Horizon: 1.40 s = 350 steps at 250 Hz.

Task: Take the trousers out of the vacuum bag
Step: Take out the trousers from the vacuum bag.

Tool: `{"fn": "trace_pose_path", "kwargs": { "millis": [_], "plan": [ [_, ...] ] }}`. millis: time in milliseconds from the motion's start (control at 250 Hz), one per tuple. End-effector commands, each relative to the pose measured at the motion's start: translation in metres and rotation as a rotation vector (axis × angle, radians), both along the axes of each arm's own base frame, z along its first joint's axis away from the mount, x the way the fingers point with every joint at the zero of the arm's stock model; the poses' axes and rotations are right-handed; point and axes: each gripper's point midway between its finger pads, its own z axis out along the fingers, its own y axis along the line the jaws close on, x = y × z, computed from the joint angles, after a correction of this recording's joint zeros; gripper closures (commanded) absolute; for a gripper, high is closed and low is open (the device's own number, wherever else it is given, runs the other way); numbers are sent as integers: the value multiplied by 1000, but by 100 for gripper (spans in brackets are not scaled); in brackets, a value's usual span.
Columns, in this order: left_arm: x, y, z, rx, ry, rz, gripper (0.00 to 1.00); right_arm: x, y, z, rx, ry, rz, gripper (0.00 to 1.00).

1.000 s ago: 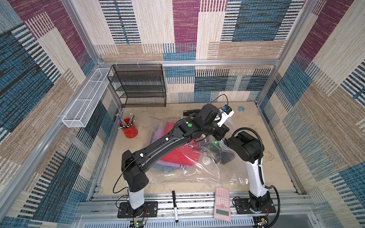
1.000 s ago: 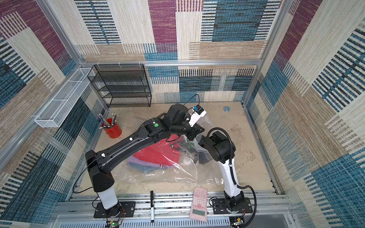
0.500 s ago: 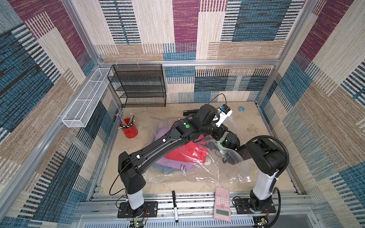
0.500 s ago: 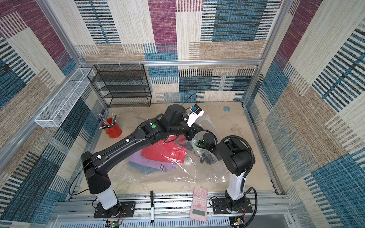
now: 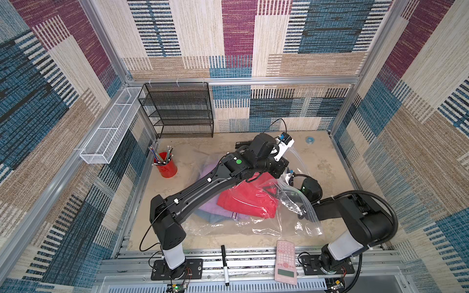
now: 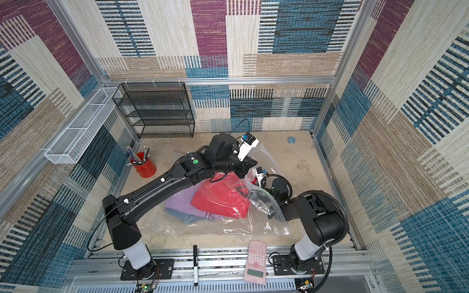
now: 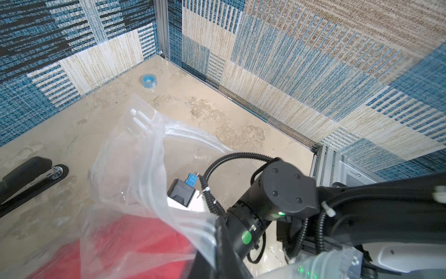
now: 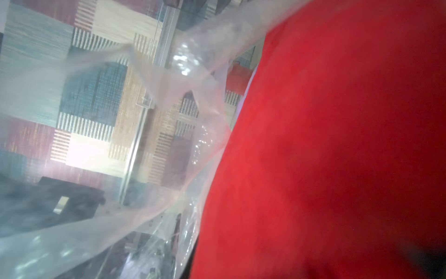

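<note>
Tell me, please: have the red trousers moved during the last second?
Yes. The red trousers slid away from the red pencil cup, toward the mouth of the vacuum bag, to the robot's right.

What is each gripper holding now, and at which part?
The left gripper is shut on the vacuum bag, pinching its zip edge. The right gripper reaches into the bag beside the red trousers; whether it grips them cannot be told.
</note>
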Motion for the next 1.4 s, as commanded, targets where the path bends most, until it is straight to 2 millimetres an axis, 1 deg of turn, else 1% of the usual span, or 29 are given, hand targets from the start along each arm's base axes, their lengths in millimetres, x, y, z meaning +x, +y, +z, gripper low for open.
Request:
{"fn": "trace_pose_path", "kwargs": {
  "millis": [0,68,164,264,448,492,580,672,732,808,924,976,1088,1136,1196,1268,1396],
  "plan": [
    [6,3,4,-4,-40,14,100,14,-14,5,-167,-124,-94,100],
    [7,4,0,2,-35,17,100,20,-29,13,-262,-151,-162,100],
    [8,4,-3,-2,-29,15,100,18,-53,32,-263,-176,-213,100],
    [9,5,-5,-10,-25,15,100,17,-69,34,-308,-177,-257,100],
    [9,7,-6,-16,-23,11,100,13,-81,21,-321,-142,-281,100],
    [10,8,-6,-9,-26,15,100,12,-83,22,-326,-144,-282,100],
    [14,10,-12,35,-34,30,100,12,-87,33,-344,-168,-290,100],
    [20,8,-17,62,-34,41,100,10,-86,47,-356,-190,-266,100],
    [21,2,-20,57,-19,31,100,10,-85,56,-353,-209,-262,100],
    [22,-10,-23,45,0,8,100,11,-83,63,-348,-219,-253,100],
    [21,-30,-27,43,18,-27,100,14,-76,60,-352,-218,-233,100],
    [19,-38,-30,47,27,-44,100,15,-71,56,-362,-213,-218,100],
    [15,-49,-39,57,50,-72,100,19,-54,47,-410,-215,-174,100],
    [13,-53,-43,61,56,-80,100,22,-51,44,-419,-213,-165,100],
    [11,-54,-49,72,65,-85,100,26,-52,42,-446,-216,-175,100],
    [10,-54,-56,83,75,-84,100,32,-59,40,-512,-223,-205,100],
    [9,-51,-63,100,80,-81,100,35,-70,46,-601,-241,-224,100]
  ]
}}
